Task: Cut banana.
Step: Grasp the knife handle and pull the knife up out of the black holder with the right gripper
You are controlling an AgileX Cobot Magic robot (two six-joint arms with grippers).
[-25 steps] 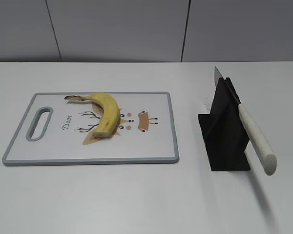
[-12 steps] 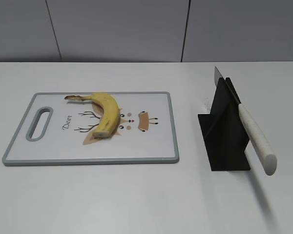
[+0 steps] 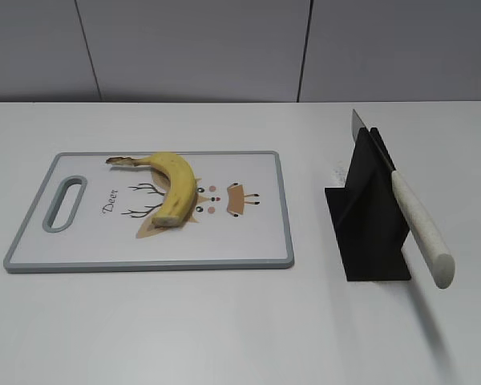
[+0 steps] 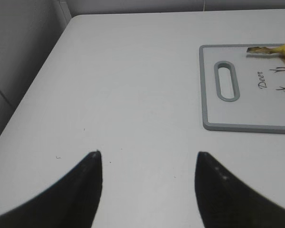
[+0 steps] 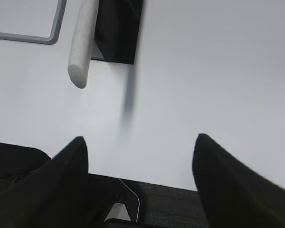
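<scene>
A yellow banana (image 3: 173, 185) lies curved on a white cutting board with a grey rim (image 3: 286, 233); its stem end shows in the left wrist view (image 4: 270, 49) with the board's handle end (image 4: 206, 90). A knife with a white handle (image 3: 419, 226) rests slanted in a black stand (image 3: 369, 216); handle (image 5: 81, 42) and stand (image 5: 118, 28) show in the right wrist view. My left gripper (image 4: 147, 159) is open and empty over bare table left of the board. My right gripper (image 5: 140, 145) is open and empty at the table's front edge, in front of the knife handle. Neither gripper shows in the exterior view.
The white table (image 3: 224, 321) runs back to a grey panelled wall (image 3: 224, 48). Its left edge (image 4: 33, 90) shows in the left wrist view. Its front edge (image 5: 180, 183) shows in the right wrist view, with dark floor beyond.
</scene>
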